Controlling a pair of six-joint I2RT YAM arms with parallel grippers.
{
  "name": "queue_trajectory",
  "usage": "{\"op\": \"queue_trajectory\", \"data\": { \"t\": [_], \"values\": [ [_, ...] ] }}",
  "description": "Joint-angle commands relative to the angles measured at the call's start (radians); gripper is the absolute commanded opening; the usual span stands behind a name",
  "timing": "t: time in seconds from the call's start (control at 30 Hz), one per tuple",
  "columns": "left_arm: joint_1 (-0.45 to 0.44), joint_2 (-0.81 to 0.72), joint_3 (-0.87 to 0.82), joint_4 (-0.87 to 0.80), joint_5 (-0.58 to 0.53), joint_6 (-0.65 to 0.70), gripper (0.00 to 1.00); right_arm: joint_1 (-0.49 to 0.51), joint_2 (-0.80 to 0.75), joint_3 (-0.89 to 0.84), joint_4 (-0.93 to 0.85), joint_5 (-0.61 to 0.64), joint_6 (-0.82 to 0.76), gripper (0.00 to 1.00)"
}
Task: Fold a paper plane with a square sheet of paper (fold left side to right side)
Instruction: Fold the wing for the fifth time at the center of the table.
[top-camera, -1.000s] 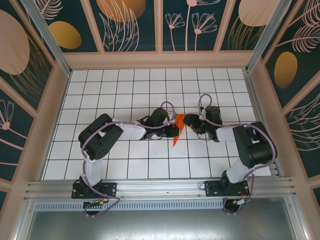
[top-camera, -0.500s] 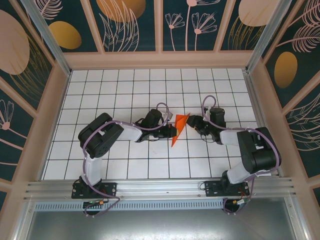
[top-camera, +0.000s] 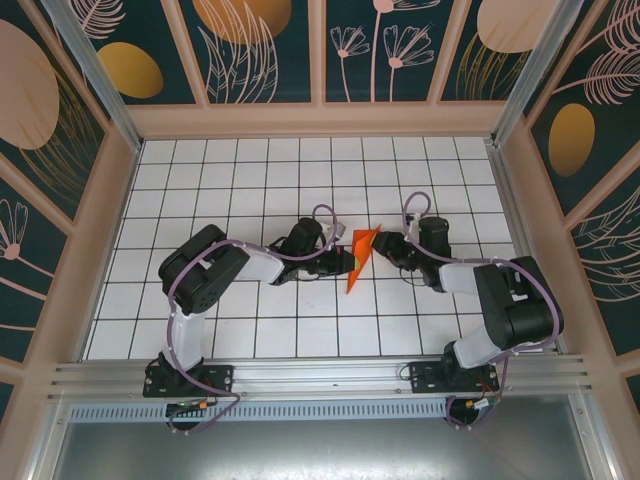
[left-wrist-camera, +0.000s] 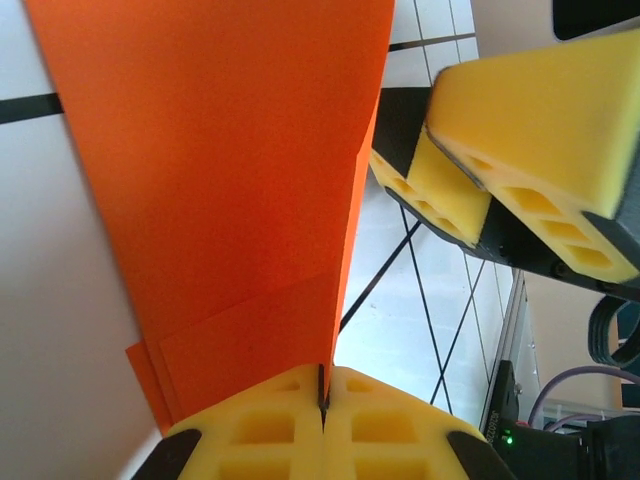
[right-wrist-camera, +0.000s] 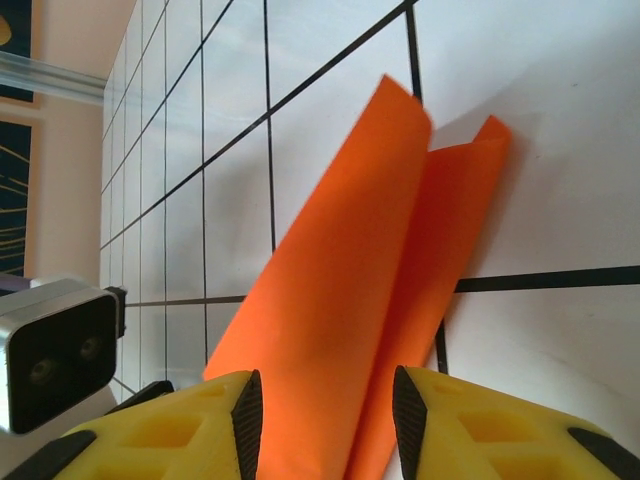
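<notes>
Left gripper (left-wrist-camera: 322, 400) is pinching the lower edge of the orange paper (left-wrist-camera: 230, 150), pads pressed together, reaching in from the sheet's 9 o'clock near the middle of the table (top-camera: 200, 170). Right gripper (right-wrist-camera: 325, 425) is waiting at 2 o'clock, jaws spread around the folded flaps. Likely best: the left is anchoring firmly while the right is lining up edges before creasing. Counting: one paper, two grippers.
</notes>
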Motion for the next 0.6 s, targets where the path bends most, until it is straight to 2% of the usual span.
{"op": "queue_trajectory", "data": {
  "t": [0.0, 0.27, 0.57],
  "values": [
    [0.009, 0.024, -0.013, 0.043, 0.023, -0.018, 0.07, 0.018, 0.018, 0.03, -0.015, 0.043, -0.008, 0.47],
    [0.011, 0.031, -0.014, 0.046, 0.023, -0.024, 0.07, 0.061, 0.101, 0.094, -0.034, 0.065, 0.001, 0.49],
    [0.012, 0.029, -0.017, 0.045, 0.019, -0.025, 0.11, 0.075, 0.156, 0.122, -0.086, 0.092, 0.014, 0.45]
  ]
}}
